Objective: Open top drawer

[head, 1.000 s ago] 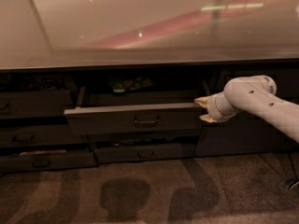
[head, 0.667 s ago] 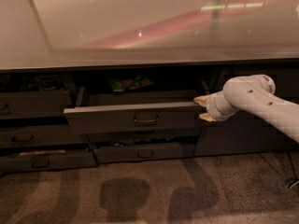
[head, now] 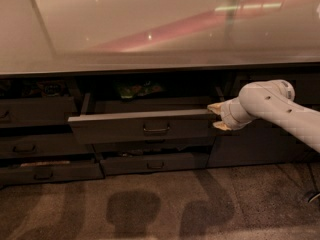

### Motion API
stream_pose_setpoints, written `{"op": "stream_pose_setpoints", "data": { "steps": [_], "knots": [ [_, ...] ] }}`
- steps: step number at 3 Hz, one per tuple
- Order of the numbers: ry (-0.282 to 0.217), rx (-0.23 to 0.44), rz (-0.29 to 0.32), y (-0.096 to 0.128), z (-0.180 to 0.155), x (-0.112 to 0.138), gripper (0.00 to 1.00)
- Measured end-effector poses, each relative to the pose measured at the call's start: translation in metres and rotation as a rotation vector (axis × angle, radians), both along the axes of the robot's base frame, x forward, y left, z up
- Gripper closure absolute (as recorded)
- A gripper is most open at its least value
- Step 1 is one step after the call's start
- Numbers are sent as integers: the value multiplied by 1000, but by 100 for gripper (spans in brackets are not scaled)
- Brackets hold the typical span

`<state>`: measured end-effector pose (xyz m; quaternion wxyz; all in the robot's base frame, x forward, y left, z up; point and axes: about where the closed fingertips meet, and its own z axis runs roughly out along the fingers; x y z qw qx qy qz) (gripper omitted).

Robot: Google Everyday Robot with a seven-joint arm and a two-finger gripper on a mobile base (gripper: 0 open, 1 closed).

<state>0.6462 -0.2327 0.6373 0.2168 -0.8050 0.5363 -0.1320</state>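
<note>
- Change over the last second: the gripper has opened partway. The wide, dark grey, flat-fronted top drawer (head: pixel 115 126) sits pulled out exactly as far as before, and its small black loop handle (head: pixel 156 129) is in the same spot.
- We judge the opening essentially done. The front stands well proud of the neighbouring fronts, below the glossy beige counter top (head: pixel 150 34).
- The white, rounded arm (head: pixel 272 104) reaches in from the right, roughly level.
- The gripper (head: pixel 216 116) is at the drawer front's right end, tan fingertips (head: pixel 215 106) spread one above the other. We cannot tell whether they press on the edge.
</note>
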Motion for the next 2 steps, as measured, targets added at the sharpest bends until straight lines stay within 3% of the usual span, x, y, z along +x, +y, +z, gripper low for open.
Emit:
{"op": "stream_pose_setpoints", "data": {
  "steps": [2],
  "knots": [
    [0,9,-1,0,5,0,13]
  ]
}}
